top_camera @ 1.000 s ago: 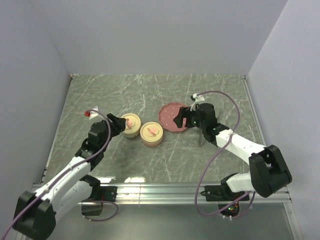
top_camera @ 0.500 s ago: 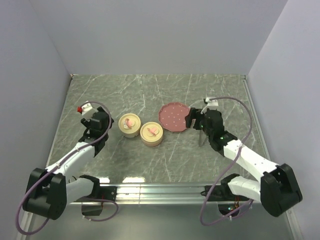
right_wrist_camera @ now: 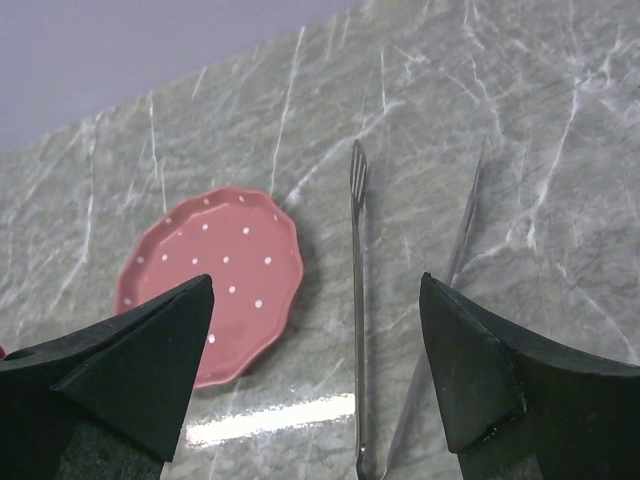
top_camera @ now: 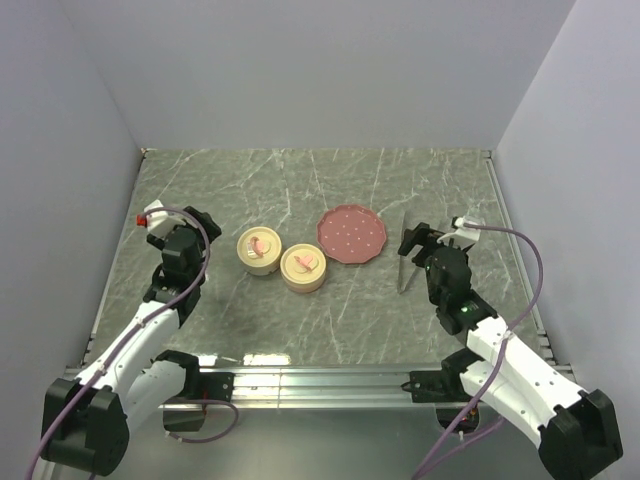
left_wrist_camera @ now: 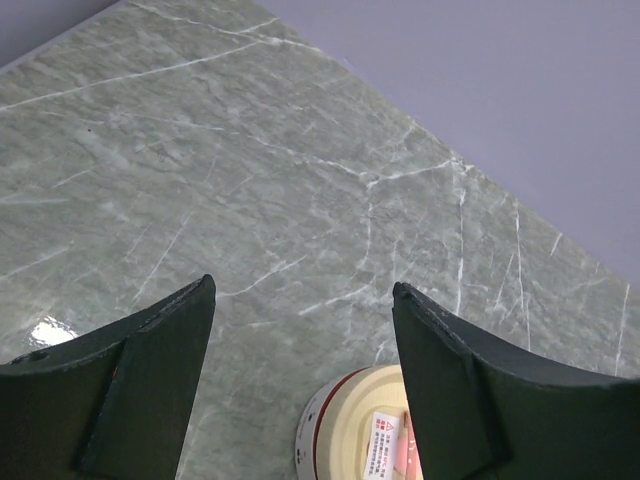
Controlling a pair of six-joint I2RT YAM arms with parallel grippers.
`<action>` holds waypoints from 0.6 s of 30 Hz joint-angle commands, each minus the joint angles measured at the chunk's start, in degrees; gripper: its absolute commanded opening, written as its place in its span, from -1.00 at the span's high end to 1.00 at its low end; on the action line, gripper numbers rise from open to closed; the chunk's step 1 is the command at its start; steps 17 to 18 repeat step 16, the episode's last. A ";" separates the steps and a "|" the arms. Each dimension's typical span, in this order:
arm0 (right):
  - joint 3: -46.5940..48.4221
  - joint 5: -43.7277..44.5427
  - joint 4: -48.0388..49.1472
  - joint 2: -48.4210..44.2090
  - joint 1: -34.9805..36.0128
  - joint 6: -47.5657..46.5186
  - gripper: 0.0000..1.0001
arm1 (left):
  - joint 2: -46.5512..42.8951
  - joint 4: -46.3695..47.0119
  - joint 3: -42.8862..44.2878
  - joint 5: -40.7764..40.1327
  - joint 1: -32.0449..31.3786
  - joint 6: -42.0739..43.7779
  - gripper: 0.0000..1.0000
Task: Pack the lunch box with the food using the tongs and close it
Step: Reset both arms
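The grey marble table (top_camera: 300, 180) now lies open between the arms, because both have pulled back toward their own sides within the last second. The left gripper (left_wrist_camera: 302, 292) has come off the nearer-left of the two round cream containers (top_camera: 259, 249), and the right gripper (right_wrist_camera: 315, 285) has left the pink scalloped plate (top_camera: 352, 234). Both pairs of jaws stand wide apart with nothing between them. The plate is bare and both containers wear their pink-knobbed lids, so I judge the lunch box packed and shut (or very nearly so). No food shows in any view; presumably it sits inside. The tongs (top_camera: 403, 258) lie flat on the table just right of the plate, held by neither gripper. From overhead they read as a thin grey V, while the right wrist view shows two narrow arms splayed apart, one ending in a slotted tip. The left wrist view catches only a container's edge, with a printed label and a red rim that the overhead camera does not resolve.
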 commanded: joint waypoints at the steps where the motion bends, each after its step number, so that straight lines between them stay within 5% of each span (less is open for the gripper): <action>1: -0.44 3.10 2.90 -1.16 0.10 1.12 -0.80 | -0.81 1.75 -0.50 1.45 0.09 1.30 -0.55; 18: -0.79 3.19 2.99 -1.86 0.02 1.39 -0.82 | 0.34 3.43 -1.03 0.58 0.09 1.48 -0.55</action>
